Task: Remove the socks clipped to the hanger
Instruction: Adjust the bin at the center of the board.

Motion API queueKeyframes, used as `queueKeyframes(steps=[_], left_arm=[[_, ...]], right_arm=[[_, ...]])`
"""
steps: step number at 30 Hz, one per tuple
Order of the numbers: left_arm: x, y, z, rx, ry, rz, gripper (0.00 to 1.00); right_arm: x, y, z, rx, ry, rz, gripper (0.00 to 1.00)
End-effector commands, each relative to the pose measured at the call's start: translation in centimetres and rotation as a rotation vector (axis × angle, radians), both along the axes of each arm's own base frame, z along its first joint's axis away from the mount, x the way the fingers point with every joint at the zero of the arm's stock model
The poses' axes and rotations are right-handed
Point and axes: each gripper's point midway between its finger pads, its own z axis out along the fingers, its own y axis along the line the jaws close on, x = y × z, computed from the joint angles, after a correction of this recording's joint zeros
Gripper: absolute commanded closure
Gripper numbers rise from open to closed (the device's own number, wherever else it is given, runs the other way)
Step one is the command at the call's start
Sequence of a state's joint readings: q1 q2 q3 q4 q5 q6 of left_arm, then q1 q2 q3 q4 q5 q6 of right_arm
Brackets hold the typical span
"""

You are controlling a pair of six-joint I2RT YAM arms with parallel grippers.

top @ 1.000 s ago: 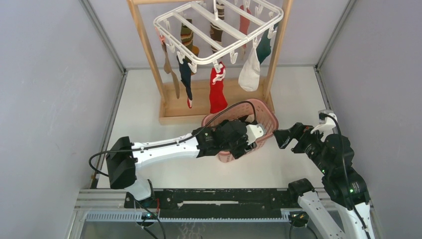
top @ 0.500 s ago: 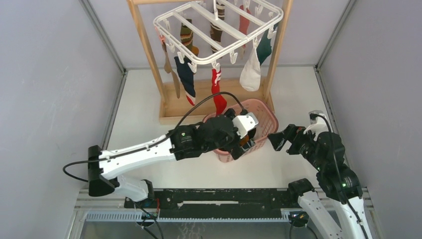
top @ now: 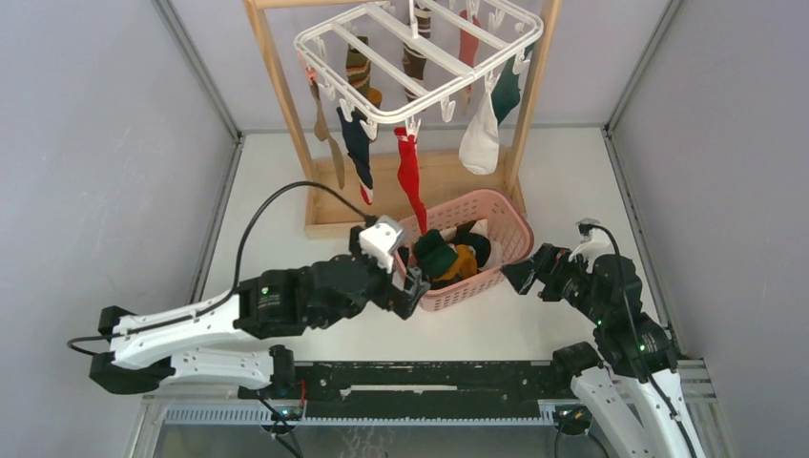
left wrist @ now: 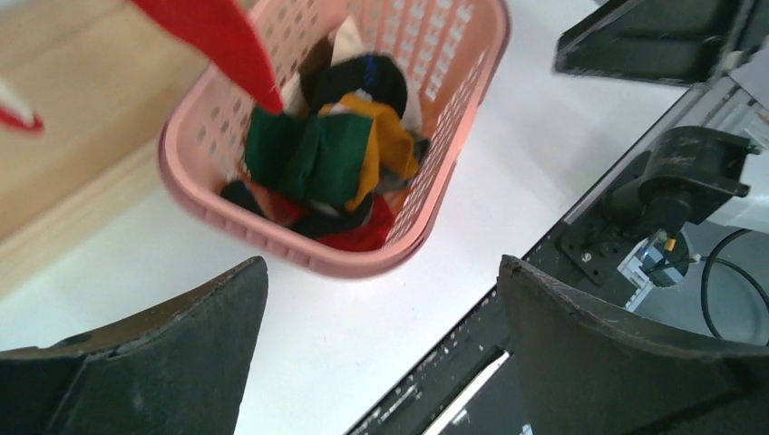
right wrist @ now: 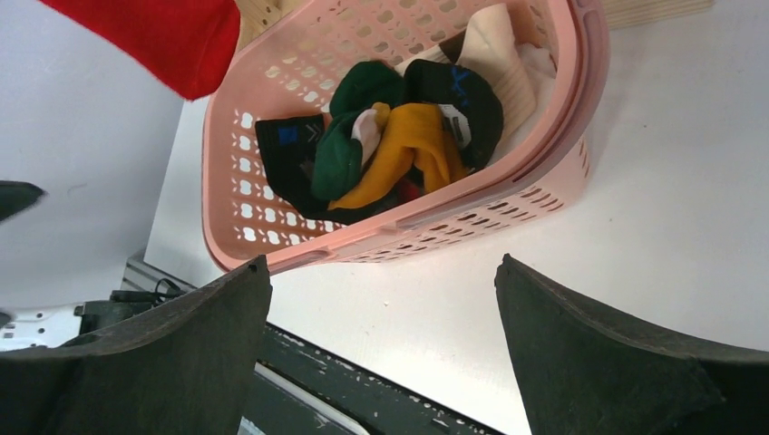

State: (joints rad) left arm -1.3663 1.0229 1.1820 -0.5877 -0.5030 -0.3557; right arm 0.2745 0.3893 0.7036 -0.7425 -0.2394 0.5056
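Socks (top: 409, 174) hang from the hanger (top: 391, 116); the left end effector (top: 412, 285) and right end effector (top: 520, 277), both released, flank a pink basket (top: 472, 286).

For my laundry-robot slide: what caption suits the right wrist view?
Open right tool faces a pink basket holding loose socks, with a red sock hanging at upper left.

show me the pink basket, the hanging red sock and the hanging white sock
pink basket (top: 467, 286), top view, near side wall
red sock (top: 408, 176), top view, midway down the sock
white sock (top: 479, 143), top view, its wide lower part
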Motion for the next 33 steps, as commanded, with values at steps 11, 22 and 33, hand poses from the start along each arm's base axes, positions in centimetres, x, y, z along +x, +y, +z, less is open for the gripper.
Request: queueKeyframes(steps=[11,22,33], left_arm=[[0.1,4.0,-8.1,-0.092,0.196,0.276,0.02],[3.1,2.4,-11.0,-0.033,0.225,0.391,0.35],[8.9,4.0,-13.7,0.022,0.28,0.523,0.44]], right_arm=[[-0.9,1.3,1.9,0.108,-0.074,0.053,0.01],[-2.3,2.1,5.8,0.107,-0.144,0.146,0.23],[-3.6,2.9,8.0,0.126,-0.179,0.228,0.25]])
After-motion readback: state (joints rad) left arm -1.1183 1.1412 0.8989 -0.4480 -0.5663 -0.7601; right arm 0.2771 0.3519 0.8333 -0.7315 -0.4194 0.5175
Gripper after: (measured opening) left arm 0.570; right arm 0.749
